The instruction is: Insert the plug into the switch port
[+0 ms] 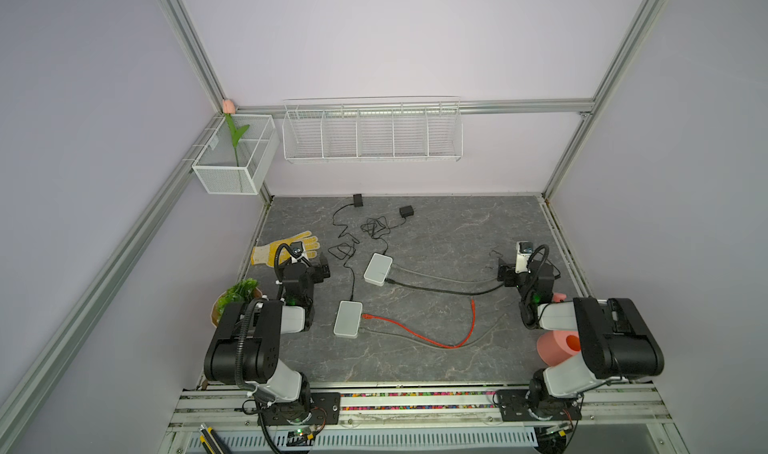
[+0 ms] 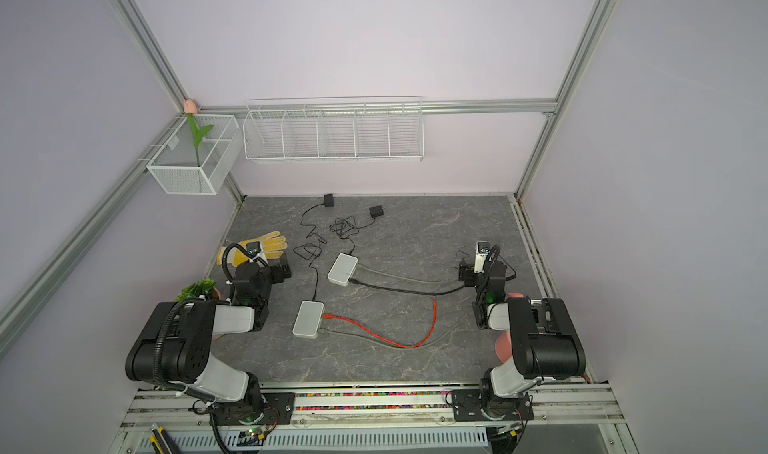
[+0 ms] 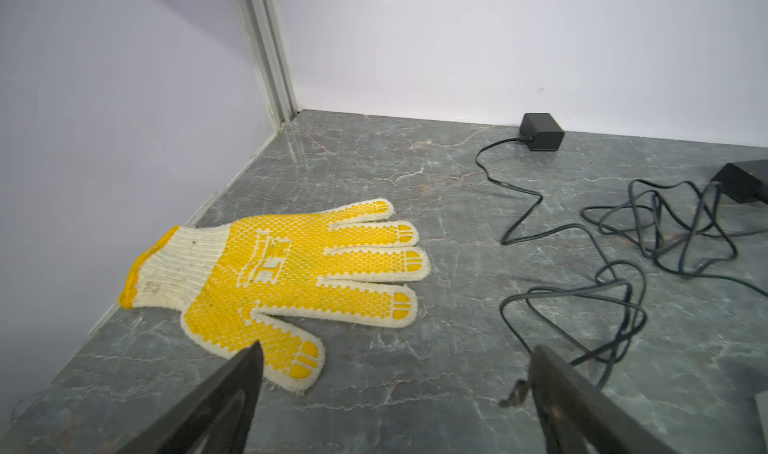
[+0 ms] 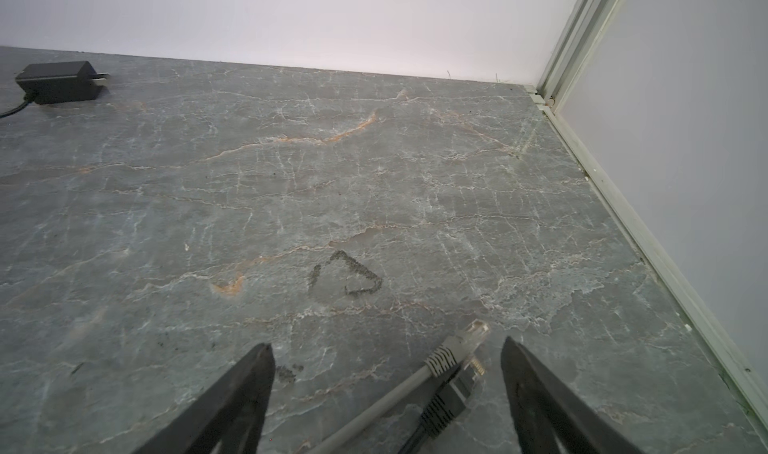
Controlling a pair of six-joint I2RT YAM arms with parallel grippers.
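Grey marble tabletop (image 1: 415, 364); lilac walls (image 1: 374, 36); aluminium frame (image 1: 519, 106)

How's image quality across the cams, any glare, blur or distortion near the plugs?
Both top views: wide-angle, frame posts splay outward, light even, shadows faint. Right wrist view: gray plug and black plug sharp inside the open right gripper; back wall washed out. Left wrist view: glove crisp, mild sheen on the tabletop.

Grey marbled tabletop (image 1: 415, 364) holds a yellow glove (image 1: 286, 248); a far switch (image 1: 378, 269); a near switch (image 1: 348, 319); a red cable (image 1: 473, 319).
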